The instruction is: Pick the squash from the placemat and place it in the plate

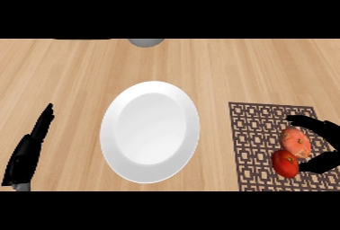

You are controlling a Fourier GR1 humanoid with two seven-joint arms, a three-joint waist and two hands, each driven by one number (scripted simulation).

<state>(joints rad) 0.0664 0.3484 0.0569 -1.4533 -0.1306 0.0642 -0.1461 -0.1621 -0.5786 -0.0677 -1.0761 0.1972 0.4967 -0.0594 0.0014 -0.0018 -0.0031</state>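
**Two hands in view, the right one wrapped around the squash on the placemat**

One squash point(291, 152), pale orange in colour, lies on the placemat point(262, 134) at the right of the wooden counter point(232, 67). It rests toward the mat's right half, with a separate red fruit just below it in the view. The right hand point(327, 146) comes in from the right edge and curls around it: fingers arch over the upper end, and the thumb hooks in under the lower end, so the squash sits in the crook between them. Whether the squash is lifted off the mat or still resting on it cannot be told from this angle.

The placemat is dark brown with an open lattice pattern, and it lies just beside the plate point(149, 132), a narrow strip of bare wood between them. The plate is white and sits in the middle of the counter with nothing on it.

The left hand point(30, 148) shows at the lower left, well apart from the plate, fingers straight and together, pointing up the view, holding nothing.

A grey rounded object point(146, 42) shows partly at the top edge; what it is cannot be told.
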